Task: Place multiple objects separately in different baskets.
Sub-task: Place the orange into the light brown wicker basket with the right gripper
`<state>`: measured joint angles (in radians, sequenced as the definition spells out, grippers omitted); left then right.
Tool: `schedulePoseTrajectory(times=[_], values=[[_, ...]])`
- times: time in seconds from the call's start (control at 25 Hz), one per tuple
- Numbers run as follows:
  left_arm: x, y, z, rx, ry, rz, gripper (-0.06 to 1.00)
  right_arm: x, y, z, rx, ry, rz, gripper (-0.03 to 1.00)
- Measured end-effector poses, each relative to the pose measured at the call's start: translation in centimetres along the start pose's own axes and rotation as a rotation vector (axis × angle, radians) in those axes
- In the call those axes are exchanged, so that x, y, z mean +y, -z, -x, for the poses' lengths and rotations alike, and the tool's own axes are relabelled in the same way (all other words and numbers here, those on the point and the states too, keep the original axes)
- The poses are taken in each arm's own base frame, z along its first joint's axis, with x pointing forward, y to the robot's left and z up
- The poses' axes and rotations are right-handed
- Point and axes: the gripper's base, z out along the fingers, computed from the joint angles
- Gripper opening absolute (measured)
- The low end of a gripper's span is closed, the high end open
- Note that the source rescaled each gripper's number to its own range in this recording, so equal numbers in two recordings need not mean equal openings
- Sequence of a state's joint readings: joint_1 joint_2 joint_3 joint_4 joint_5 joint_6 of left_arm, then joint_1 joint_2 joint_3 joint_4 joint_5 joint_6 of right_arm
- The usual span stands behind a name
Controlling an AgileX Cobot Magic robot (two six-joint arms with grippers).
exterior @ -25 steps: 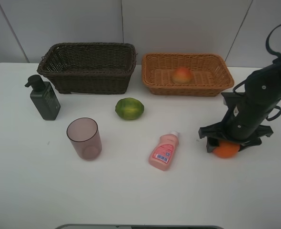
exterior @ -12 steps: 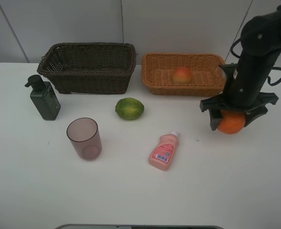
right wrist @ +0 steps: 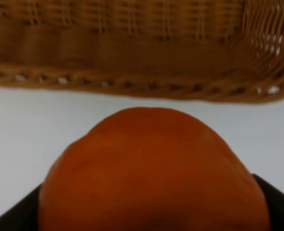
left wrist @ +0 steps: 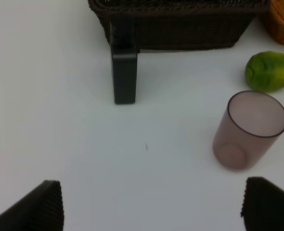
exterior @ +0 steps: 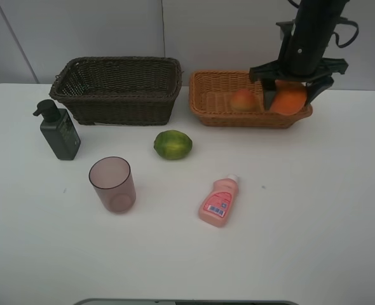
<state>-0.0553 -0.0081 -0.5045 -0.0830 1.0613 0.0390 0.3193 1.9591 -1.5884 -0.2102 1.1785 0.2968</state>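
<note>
My right gripper [exterior: 290, 96] is shut on the orange [exterior: 289, 100] and holds it above the right end of the light tan basket [exterior: 213, 111]; the orange fills the right wrist view [right wrist: 154, 173]. A peach-red fruit [exterior: 242, 100] lies in that basket. The dark brown basket [exterior: 117, 89] stands to its left. On the table are the green fruit [exterior: 173, 144], pink labelled bottle [exterior: 218, 201], translucent pink cup [exterior: 113, 184] and dark green pump bottle [exterior: 59, 130]. My left gripper [left wrist: 151, 204] is open over the table near the cup [left wrist: 250, 130], out of the high view.
White table [exterior: 302, 222] with a wall behind the baskets. The left wrist view shows the pump bottle [left wrist: 124, 67] in front of the dark basket [left wrist: 180, 24] and the green fruit [left wrist: 270, 71] beside the cup.
My right gripper has lifted the orange from the table at the right and carried it up and back, over the tan basket's right end. Nothing else moved.
</note>
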Motion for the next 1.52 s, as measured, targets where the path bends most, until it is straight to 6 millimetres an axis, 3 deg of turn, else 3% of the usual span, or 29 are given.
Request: schedulePoseTrajectory(times=[0.32,0.64,1.08,1.44,1.52], values=[[0.0,0.0,0.0,0.0,0.0,0.0,0.96,0.3,-0.8,5.2,-0.1,-0.004,-0.005,0.54],[0.0,0.0,0.0,0.0,0.0,0.0,0.96,-1.6,-3.7,7.5,-0.195,-0.049,0.007,0.54],[0.0,0.0,0.0,0.0,0.0,0.0,0.96,-3.0,-8.6,8.2,-0.162,-0.116,-0.019,0.54],[0.0,0.0,0.0,0.0,0.0,0.0,0.96,-3.0,-9.5,8.2,-0.151,-0.144,-0.016,0.54],[0.0,0.0,0.0,0.0,0.0,0.0,0.96,-2.9,-9.6,8.2,-0.147,-0.147,-0.011,0.61]])
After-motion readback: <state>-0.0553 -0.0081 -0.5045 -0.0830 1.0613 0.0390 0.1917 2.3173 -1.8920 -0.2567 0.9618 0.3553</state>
